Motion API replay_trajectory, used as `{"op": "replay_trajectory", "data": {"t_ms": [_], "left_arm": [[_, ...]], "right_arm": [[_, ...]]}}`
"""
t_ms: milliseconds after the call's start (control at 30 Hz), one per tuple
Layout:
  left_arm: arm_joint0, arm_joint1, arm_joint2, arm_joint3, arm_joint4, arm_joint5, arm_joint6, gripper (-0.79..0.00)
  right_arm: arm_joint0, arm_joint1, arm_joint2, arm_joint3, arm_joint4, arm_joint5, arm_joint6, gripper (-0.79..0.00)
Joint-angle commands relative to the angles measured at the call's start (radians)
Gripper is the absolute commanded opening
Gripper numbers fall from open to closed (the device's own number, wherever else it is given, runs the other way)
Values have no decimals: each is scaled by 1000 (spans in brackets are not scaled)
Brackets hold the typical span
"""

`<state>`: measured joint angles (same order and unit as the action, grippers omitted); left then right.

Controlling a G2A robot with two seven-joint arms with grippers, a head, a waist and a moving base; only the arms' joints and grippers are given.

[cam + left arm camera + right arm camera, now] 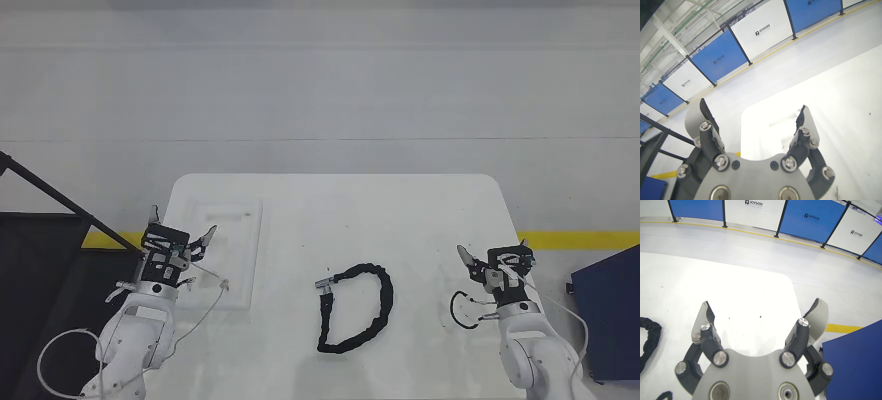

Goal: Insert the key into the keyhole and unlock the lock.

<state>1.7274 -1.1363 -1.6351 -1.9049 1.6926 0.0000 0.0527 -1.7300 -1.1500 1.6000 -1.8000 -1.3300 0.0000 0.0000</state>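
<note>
A: The left gripper (182,232) has its two fingers spread wide. Nothing is between them.

B: Where is it?

A: At the 9 o'clock side of the white table (430,215). It hangs by the 9 o'clock edge of a flat white tray (235,260) that sits on the table.

B: And the right gripper (492,255)?

A: Its fingers are spread wide too, and it holds nothing. It is at the table's 3 o'clock side, close to the edge.

B: Where is the lock?

A: The chain lock (384,297) lies flat on the table, near the middle. It is between the two grippers and well apart from both. It is a black chain in a soft cover, bent like the letter D.

B: Does it have a shiny part?

A: Yes, a small metal end (325,287) at about 10 o'clock on the loop. That is the side nearer the tray.

B: Is a gripper touching the chain?

A: No, neither one touches it.
</note>
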Motion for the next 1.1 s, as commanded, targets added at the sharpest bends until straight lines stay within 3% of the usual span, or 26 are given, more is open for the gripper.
{"op": "replay_trajectory", "data": {"t_ms": [0, 133, 300, 467, 733, 1067], "left_arm": [[14, 7, -24, -32, 82, -55, -28, 0], [38, 17, -90, -120, 47, -238, -150, 0], [48, 32, -187, -208, -163, -552, -350, 0], [29, 43, -236, -227, -360, -715, -553, 0], [-70, 60, -183, -135, -630, -768, -847, 0], [-250, 81, -49, -4, -685, -758, -1083, 0]], "right_arm": [[0, 0, 0, 0, 0, 0, 0, 0], [0, 0, 0, 0, 0, 0, 0, 0], [0, 0, 0, 0, 0, 0, 0, 0], [0, 0, 0, 0, 0, 0, 0, 0], [0, 0, 0, 0, 0, 0, 0, 0], [0, 0, 0, 0, 0, 0, 0, 0]]}}
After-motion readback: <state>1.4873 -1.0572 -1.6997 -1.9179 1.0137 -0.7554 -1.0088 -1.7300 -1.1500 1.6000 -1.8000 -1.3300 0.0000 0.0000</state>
